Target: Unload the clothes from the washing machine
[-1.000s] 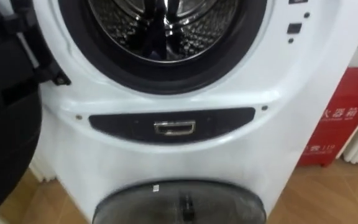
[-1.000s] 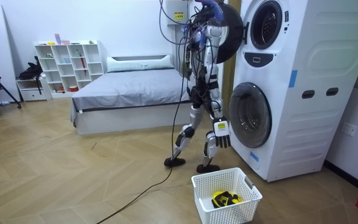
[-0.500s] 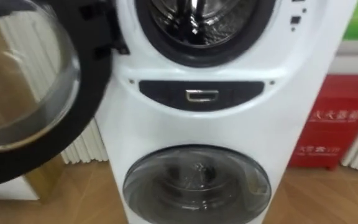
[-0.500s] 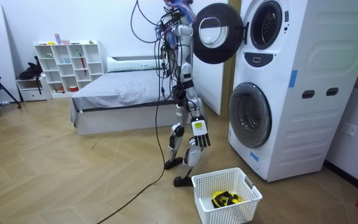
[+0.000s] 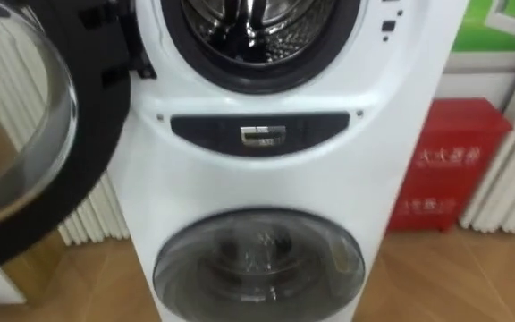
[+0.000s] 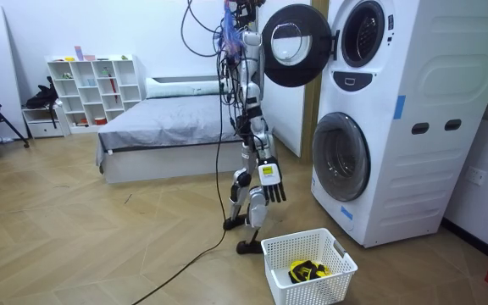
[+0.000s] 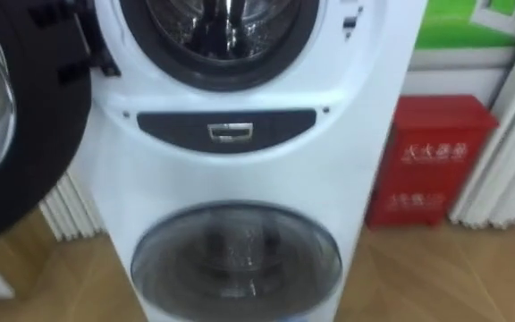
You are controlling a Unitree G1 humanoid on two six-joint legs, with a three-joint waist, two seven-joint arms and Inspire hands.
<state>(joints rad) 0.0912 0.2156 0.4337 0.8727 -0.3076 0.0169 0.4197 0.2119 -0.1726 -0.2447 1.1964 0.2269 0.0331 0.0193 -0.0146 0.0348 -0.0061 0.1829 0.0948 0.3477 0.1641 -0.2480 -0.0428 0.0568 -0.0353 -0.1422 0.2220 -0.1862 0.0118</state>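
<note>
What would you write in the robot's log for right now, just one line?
stance: standing before stacked washers | upper door: open | lower door: shut | right hand: open, hanging, empty | basket: on floor by feet

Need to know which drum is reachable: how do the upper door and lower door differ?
The upper door is swung open to the robot's left, baring its drum; the lower door is shut. The upper door has a thick black rim; the lower door is smoky grey with a thin rim. Both are round and glazed.
</note>
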